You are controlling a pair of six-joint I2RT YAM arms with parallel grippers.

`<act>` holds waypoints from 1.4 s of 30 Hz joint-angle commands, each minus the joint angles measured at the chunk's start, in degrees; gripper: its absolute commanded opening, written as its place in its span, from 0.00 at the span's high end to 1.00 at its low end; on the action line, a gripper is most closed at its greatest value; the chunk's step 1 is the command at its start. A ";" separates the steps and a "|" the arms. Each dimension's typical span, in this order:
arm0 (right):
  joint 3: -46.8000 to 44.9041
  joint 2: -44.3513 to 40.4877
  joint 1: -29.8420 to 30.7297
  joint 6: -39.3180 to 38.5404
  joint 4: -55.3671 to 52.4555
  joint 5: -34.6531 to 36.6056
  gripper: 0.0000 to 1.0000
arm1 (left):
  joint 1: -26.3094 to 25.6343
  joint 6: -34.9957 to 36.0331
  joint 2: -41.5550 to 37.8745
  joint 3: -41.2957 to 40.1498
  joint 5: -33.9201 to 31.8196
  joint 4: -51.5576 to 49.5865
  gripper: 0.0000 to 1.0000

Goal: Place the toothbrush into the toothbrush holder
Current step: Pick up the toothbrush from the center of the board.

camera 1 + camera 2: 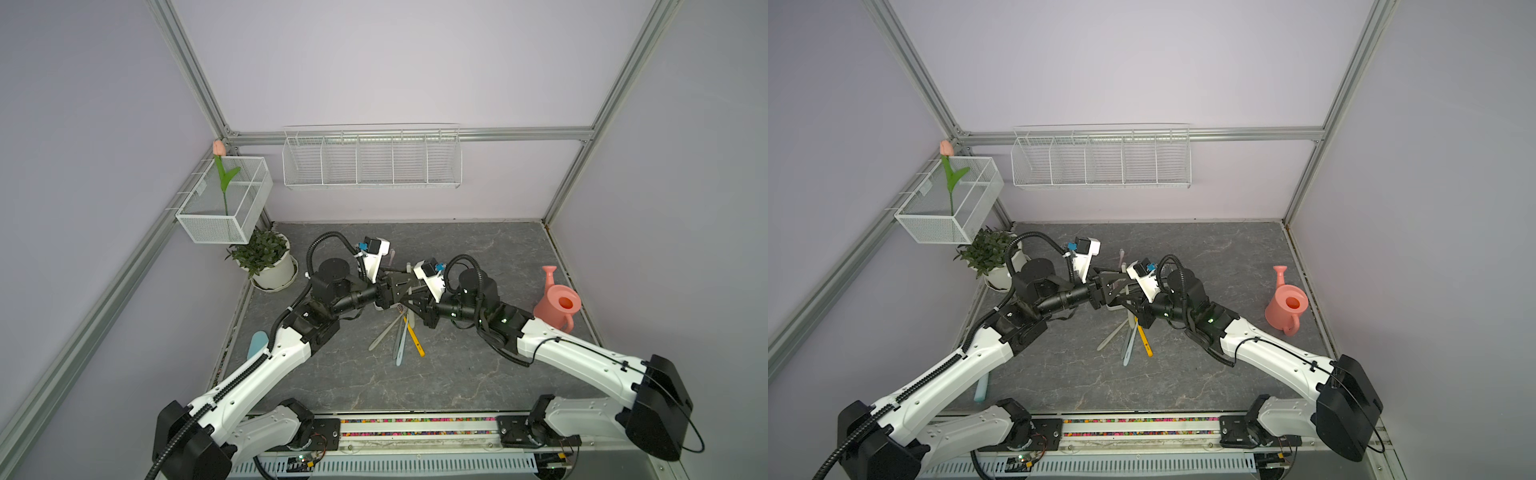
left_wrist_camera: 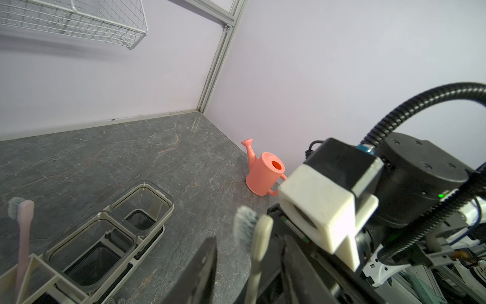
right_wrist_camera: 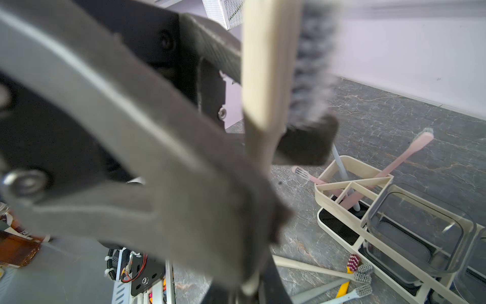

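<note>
Cream toothbrush (image 2: 259,237): handover step; right gripper (image 3: 249,288) clamps it, left gripper (image 2: 248,242) parted. Next, likely: lower handle into toothbrush holder (image 3: 318,196).

I am stretching my left arm (image 1: 266,365) and right arm (image 1: 582,353) inward, wrists nearly meeting; left gripper (image 2: 248,252) is closing, jaws still apart; right gripper (image 3: 271,158) is clamping tight.

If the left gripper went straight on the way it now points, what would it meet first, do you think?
Most likely the right arm's white wrist camera, close ahead. The cream toothbrush stands between the left gripper's open fingers; depth is hard to judge.
</note>
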 commanded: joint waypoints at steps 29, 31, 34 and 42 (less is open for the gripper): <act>1.75 1.28 -0.06 -0.86 -2.57 -1.80 0.93 | -0.20 1.30 3.58 -0.93 1.40 1.79 0.89; 1.57 0.99 -0.08 -0.75 -2.54 -1.40 0.93 | -0.23 1.49 3.48 -0.93 1.41 1.79 0.95; 1.11 0.59 -0.04 -0.49 -1.94 -0.94 0.93 | -0.31 1.68 3.47 -0.92 0.93 1.64 1.00; -2.85 -1.65 -0.13 0.68 1.33 0.78 0.72 | -0.25 2.63 2.45 -1.33 -0.36 0.58 1.00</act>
